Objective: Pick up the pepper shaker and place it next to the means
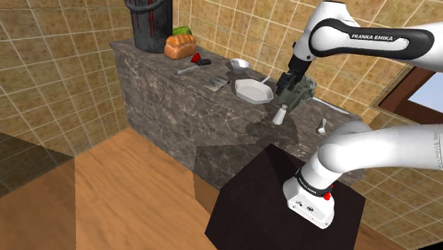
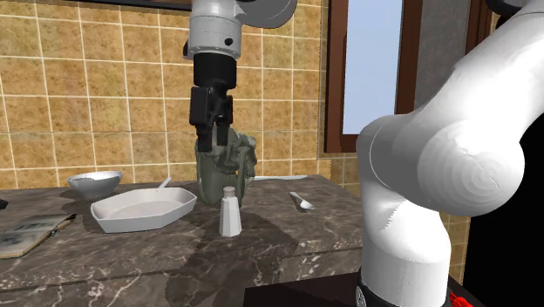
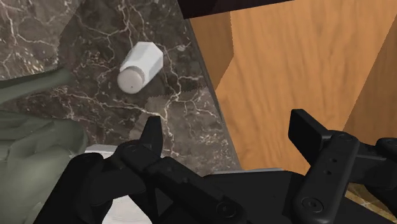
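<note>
Marbled counter (image 2: pixel 296 240), upright white shaker (image 2: pixel 229 214)

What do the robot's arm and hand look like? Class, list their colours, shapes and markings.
The arm is glossy white, built of thick rounded segments with dark joints. One dark band carries white "FRANKA EMIKA" lettering. A small red button sits on the white base segment. The hand is all black and blocky, with two flat fingers.

The words "FRANKA EMIKA" stand in white letters on the dark band of the arm (image 1: pixel 369 39).
</note>
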`<act>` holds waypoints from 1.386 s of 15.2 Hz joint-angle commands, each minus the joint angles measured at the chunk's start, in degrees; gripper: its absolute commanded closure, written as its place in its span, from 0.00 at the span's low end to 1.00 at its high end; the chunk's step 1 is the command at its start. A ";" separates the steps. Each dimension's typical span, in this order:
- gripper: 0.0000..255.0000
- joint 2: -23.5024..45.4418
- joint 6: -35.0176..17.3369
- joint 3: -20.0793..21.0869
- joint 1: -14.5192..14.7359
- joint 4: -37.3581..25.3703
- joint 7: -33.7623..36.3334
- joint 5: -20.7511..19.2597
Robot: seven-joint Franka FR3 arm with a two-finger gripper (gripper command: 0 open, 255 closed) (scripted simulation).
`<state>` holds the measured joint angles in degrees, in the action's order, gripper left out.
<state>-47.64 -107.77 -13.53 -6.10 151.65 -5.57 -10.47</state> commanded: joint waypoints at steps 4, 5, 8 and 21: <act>0.00 2.99 -8.56 -6.83 -3.23 4.33 -4.09 -3.17; 0.00 3.88 -10.36 -8.29 -3.84 5.04 -4.96 -3.77; 0.00 7.30 -16.02 -12.84 -5.39 6.66 -7.75 -5.31; 0.00 14.15 -26.53 -16.96 -5.12 10.13 -9.30 -6.30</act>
<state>-33.91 -134.30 -30.23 -11.08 161.22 -14.96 -16.79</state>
